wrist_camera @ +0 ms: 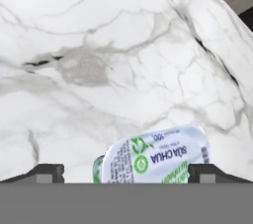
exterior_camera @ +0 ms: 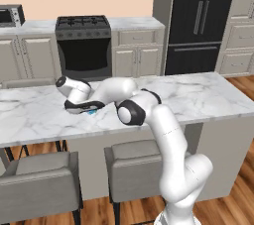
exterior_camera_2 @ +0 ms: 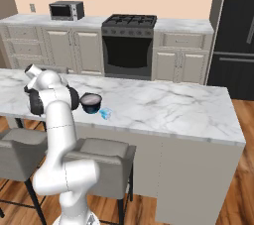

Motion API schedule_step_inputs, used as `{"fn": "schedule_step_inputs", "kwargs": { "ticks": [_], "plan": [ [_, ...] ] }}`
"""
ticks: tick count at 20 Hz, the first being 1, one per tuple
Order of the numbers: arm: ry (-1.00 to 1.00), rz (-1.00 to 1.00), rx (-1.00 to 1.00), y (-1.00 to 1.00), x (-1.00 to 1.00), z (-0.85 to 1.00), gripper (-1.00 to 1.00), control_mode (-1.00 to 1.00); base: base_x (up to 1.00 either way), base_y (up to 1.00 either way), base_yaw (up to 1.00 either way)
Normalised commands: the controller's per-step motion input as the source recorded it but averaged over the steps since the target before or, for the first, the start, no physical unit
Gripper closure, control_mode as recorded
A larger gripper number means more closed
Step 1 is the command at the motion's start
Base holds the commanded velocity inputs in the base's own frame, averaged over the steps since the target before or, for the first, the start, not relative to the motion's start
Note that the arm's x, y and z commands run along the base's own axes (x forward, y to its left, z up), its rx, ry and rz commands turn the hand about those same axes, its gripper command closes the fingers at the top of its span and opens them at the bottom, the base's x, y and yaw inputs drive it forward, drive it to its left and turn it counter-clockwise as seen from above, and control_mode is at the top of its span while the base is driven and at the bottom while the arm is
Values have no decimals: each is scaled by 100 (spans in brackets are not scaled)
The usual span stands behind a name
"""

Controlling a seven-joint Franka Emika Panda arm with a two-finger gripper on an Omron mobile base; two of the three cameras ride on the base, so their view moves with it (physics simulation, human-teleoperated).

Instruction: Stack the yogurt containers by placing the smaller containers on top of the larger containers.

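Yogurt cup (wrist_camera: 155, 156) lies on the marble counter (wrist_camera: 99, 45) with its printed foil lid facing the hand camera; green lettering and a barcode run along the lid's long side. In the hand view it sits low, between the two dark fingertips (wrist_camera: 44, 172), nearer the right-hand one and touching neither. The lid is a rounded rectangle, its long axis running across that view from lower left to upper right. Its bottom edge is cut off, so how the cup stands cannot be told.

Gripper (wrist_camera: 126, 173) has its jaws spread wide, with nothing between the pads.

From the right base view a small light-blue cup (exterior_camera_2: 104, 114) rests on the counter near its front edge, just right of a dark bowl (exterior_camera_2: 91, 102), which stands beside the arm's black elbow. Which of the two cups this is cannot be told. In the left base view a sliver of light blue (exterior_camera: 92, 112) shows on the marble just beside the dark gripper.

Beyond the counter stand a black stove (exterior_camera_2: 128, 45), pale cabinets (exterior_camera_2: 181, 60) and a toaster oven (exterior_camera_2: 66, 10). Grey stools (exterior_camera: 42, 182) stand in front.
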Motion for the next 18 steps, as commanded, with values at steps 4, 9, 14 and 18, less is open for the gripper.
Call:
{"fn": "schedule_step_inputs", "kwargs": {
  "ticks": [4,9,14,18],
  "plan": [
    [1,-3,0,0,0,-11,-100,-100,0,0,0],
    [1,-2,0,0,0,-9,100,-100,0,0,0],
    [1,-2,0,-3,0,-7,100,-100,0,0,0],
    [0,-1,0,-16,0,-10,100,-100,0,0,0]
  ]
}}
